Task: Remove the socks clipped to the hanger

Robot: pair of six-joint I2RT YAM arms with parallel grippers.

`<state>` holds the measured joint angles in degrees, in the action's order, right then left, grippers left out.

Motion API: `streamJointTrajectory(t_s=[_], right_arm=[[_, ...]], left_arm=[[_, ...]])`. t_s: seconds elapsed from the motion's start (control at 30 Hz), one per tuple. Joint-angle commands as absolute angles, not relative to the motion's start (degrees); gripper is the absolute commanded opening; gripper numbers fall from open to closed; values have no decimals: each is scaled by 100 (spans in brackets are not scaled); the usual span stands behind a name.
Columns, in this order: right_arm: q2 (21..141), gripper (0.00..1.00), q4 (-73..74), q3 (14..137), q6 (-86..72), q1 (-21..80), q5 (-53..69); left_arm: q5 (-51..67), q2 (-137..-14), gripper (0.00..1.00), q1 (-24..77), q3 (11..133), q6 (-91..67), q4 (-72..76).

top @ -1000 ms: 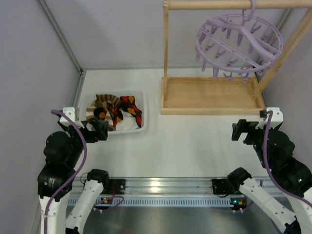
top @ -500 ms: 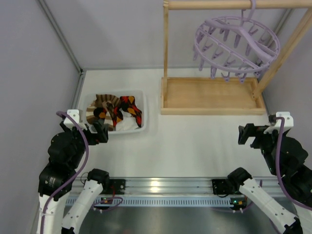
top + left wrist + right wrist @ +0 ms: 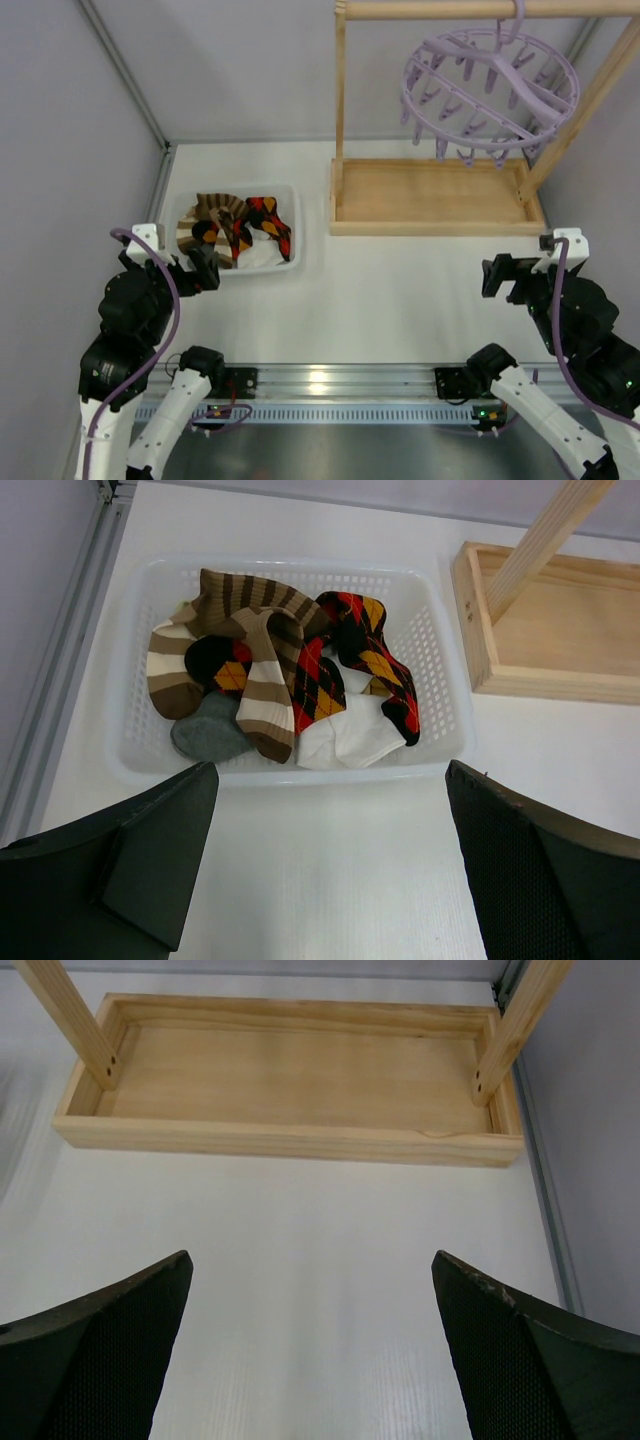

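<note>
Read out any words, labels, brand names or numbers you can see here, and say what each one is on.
None: no view shows readable text.
The basket, the socks, the hanger and the wooden rack carry no print.
Any marking on the rail by the arm bases is too small to read.

Robot lab cell, grey panel walls (image 3: 60,150), aluminium rail (image 3: 340,381)

Top view: hanger (image 3: 490,90) hook runs out at the top edge, pegs too small to read. Socks (image 3: 270,670) piled in the basket (image 3: 440,650) — count unclear, white one mostly buried. Wrist views: rack (image 3: 290,1080) posts cut off at top, fingers (image 3: 150,860) clipped at bottom. Left edge of the right-wrist view is blurred.
</note>
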<state>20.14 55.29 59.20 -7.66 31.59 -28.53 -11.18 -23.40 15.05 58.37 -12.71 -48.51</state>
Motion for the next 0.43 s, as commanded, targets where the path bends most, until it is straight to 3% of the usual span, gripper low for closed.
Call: streamJointTrajectory(t_s=[0.0,0.4], right_arm=[[2048,99,5195,5871,-809,3138,-2742],[2065,100,5098,5818,-896,3146,-2689]], left_arm=[[-1222,-2382,99,1520,5854,-1354,-4808],[-1257,-2373,99,1521,5853,-1318,-4808]])
